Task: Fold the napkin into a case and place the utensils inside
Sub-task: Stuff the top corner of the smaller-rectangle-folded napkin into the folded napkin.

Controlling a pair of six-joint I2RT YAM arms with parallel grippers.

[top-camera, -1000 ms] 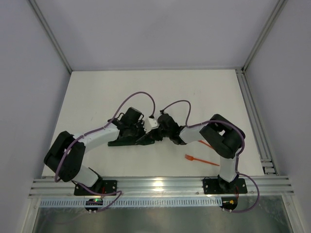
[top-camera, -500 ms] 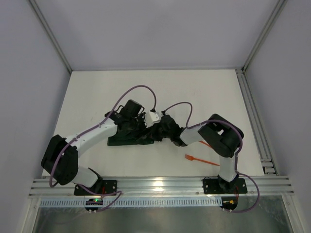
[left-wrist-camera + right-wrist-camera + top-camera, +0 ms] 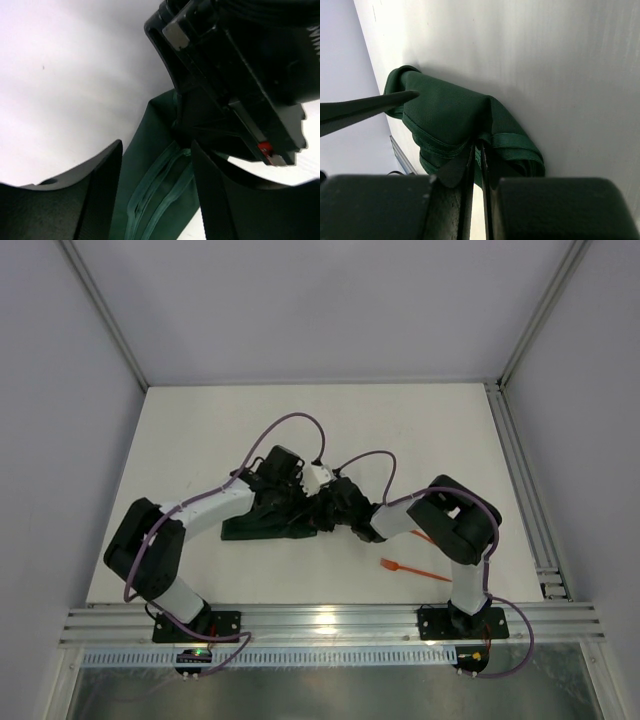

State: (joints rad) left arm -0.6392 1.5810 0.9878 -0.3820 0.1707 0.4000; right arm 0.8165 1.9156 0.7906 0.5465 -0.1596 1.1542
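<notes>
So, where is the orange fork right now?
In the top view, the orange fork lies on the table right of centre, near the right arm's base, well clear of the green napkin.

Seemingly folded napkin, orange fork nearby

A white table stands between grey walls, with aluminium rails along its near edge.

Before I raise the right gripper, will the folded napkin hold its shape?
Probably not: the napkin lies in soft, rounded layers, so it would likely sag and unfold. It is likely light too, since the right gripper pinches only a thin edge.
</notes>
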